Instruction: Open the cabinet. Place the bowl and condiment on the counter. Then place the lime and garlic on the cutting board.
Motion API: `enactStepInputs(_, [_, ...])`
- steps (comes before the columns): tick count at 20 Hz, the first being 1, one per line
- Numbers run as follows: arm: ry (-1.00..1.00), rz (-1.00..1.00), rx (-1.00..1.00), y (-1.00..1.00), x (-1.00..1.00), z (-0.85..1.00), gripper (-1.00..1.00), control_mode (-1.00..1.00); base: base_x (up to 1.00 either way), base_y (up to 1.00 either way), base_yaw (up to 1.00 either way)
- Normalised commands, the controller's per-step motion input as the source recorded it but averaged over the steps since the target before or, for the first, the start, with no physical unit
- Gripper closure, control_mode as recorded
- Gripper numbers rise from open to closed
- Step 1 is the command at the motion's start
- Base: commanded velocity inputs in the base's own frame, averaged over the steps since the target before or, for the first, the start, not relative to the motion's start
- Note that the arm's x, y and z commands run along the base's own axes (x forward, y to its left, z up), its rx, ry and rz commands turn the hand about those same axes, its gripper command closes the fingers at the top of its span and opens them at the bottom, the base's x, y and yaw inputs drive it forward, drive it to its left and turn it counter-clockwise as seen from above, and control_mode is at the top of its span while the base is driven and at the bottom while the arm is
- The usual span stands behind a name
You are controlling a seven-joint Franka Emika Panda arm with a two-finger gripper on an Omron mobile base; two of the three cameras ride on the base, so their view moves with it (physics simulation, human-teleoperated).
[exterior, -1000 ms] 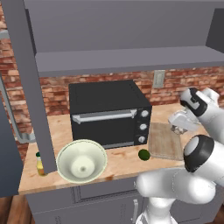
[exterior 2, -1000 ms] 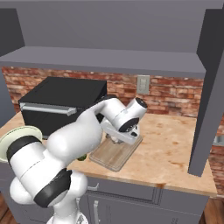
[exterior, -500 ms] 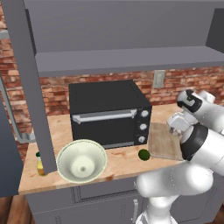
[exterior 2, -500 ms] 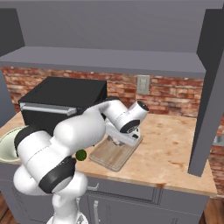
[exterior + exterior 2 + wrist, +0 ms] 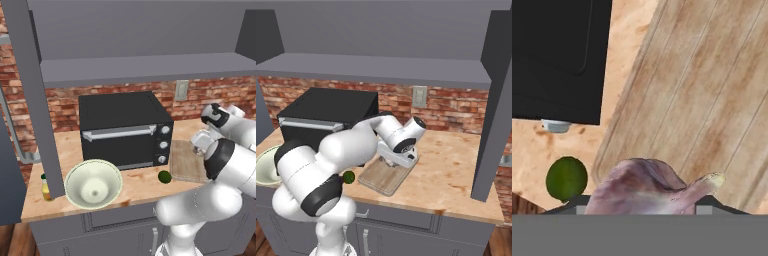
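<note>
black oven (image 5: 125, 131) against brick wall (image 5: 456, 107); outlet (image 5: 419, 96) on wall.

garlic (image 5: 647, 187): sitting between the two dark finger tips at the bottom, its pointed tip aiming right, lying over the board's near edge
board (image 5: 712, 95): running diagonally, grain showing
lime (image 5: 567, 178): resting on the counter (image 5: 632, 65), just left of the board
oven (image 5: 554, 55): standing at upper left
</note>
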Motion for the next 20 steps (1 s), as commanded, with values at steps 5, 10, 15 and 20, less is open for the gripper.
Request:
enactStepInputs(5, [0.00,0.00,0.00,0.00,0.28,-0.07,1.00,-1.00,0.00,0.00,0.00])
enactStepInputs(10, [0.00,0.00,0.00,0.00,0.26,-0.15,1.00,-1.00,0.00,0.00,0.00])
enactStepInputs(15, [0.00,0.00,0.00,0.00,0.29,-0.22,1.00,-1.00,0.00,0.00,0.00])
enactStepInputs(20, [0.00,0.00,0.00,-0.01,0.30,-0.22,1.00,-1.00,0.00,0.00,0.00])
